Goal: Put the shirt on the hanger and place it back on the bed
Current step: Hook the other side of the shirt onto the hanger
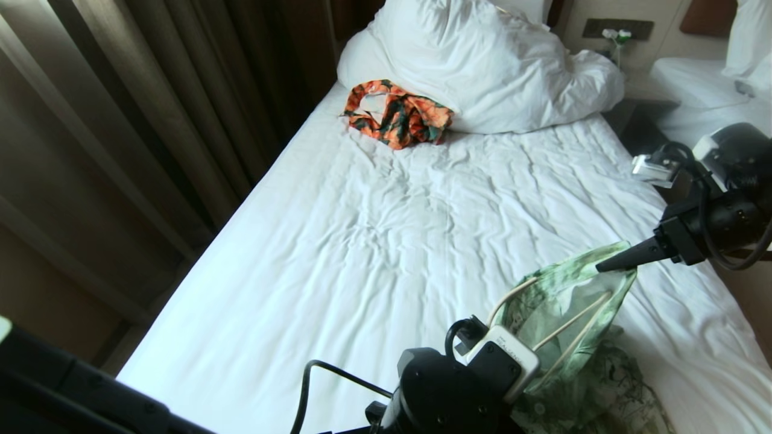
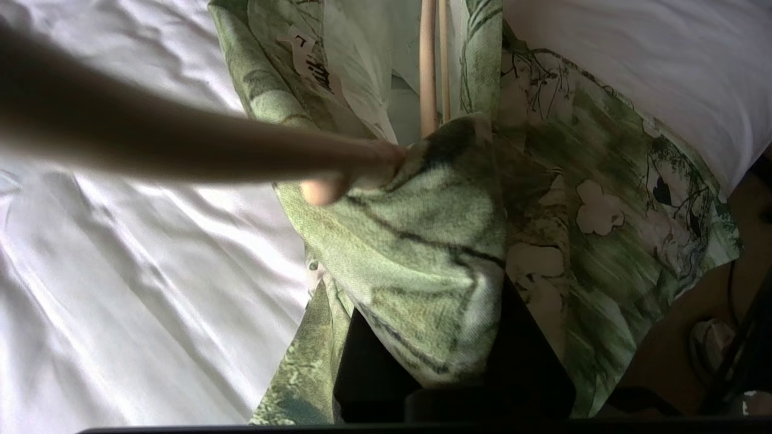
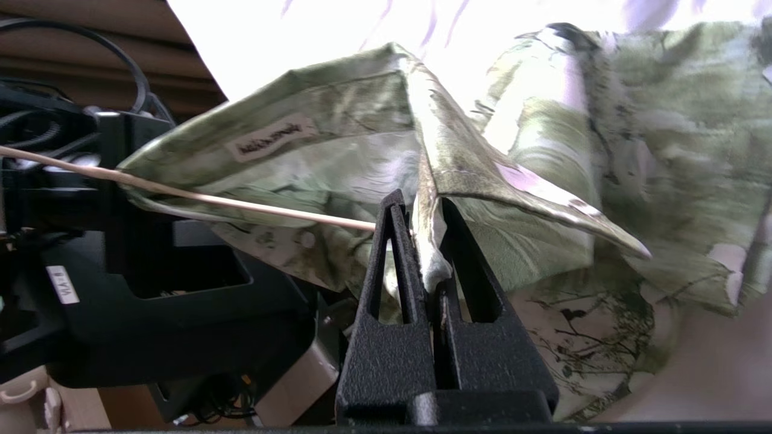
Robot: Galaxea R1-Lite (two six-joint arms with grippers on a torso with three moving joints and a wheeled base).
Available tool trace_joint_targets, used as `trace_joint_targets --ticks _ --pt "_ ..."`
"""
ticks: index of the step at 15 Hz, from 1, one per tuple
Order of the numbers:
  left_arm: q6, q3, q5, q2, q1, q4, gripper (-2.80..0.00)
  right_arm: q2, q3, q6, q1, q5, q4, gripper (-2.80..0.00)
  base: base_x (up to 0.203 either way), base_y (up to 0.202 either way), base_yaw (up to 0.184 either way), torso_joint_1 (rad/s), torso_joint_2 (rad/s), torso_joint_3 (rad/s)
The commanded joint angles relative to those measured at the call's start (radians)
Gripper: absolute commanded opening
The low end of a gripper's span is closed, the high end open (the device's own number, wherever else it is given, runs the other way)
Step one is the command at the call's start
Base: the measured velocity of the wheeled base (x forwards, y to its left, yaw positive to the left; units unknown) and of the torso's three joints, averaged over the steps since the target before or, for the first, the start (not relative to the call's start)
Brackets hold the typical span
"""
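Head view: the bed (image 1: 374, 241), its white sheet wrinkled, with a white pillow (image 1: 482, 66) at the far end and an orange-and-dark-green garment (image 1: 398, 114) lying against it. Near the bed's right edge, close to the camera, the shirt (image 1: 567, 301) is held up off the sheet, its lower folds gathered below and partly cut off by the frame edge. The hanger (image 1: 573, 319) shows only as cream wire segments passing in and out of the cloth; its hook cannot be made out. The right gripper (image 1: 606, 265) reaches in from the right, its pointed tips meeting the shirt's upper edge. Right wrist view: the right gripper (image 3: 429, 241) has its jaws pressed together on a fold of shirt (image 3: 482, 181) beside the collar, with a length of hanger (image 3: 241, 205) wire running up to the fingers. The left gripper (image 1: 482, 361) is mostly hidden behind its own wrist body in the head view. Left wrist view: cloth of the shirt (image 2: 422, 271) drapes over the dark fingers, which are closed, with the hanger (image 2: 431, 72) rods emerging just beyond; what exactly they clamp is concealed. A blurred bar crosses that view, too close to identify.
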Motion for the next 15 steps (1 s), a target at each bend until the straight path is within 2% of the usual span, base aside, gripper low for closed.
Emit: trace_joint_targets --ticks 1,3,6,10,15 --pt "-0.001 -0.050 0.003 0.038 0.010 -0.006 -2.80 -0.035 0.000 0.003 0.002 0.031 0.006 -2.80 0.000 0.000 0.000 0.000 0.00 0.000" --pt "-0.003 -0.117 0.001 0.065 0.029 -0.012 -2.80 -0.060 0.003 0.021 0.013 0.075 0.007 -2.80 0.000 0.000 0.000 0.000 0.00 0.000" --pt "0.003 -0.212 0.000 0.117 0.044 -0.105 -2.80 -0.099 0.012 0.040 0.030 0.141 0.010 -2.80 0.000 0.000 0.000 0.000 0.00 0.000" --pt "0.006 -0.320 0.010 0.144 0.043 -0.118 -2.80 -0.125 0.022 0.085 0.079 0.238 0.013 -2.80 0.000 0.000 0.000 0.000 0.00 0.000" --pt "0.007 -0.379 0.036 0.147 0.044 -0.158 -2.80 -0.224 0.049 0.137 0.128 0.270 0.014 -2.80 0.000 0.000 0.000 0.000 0.00 0.000"
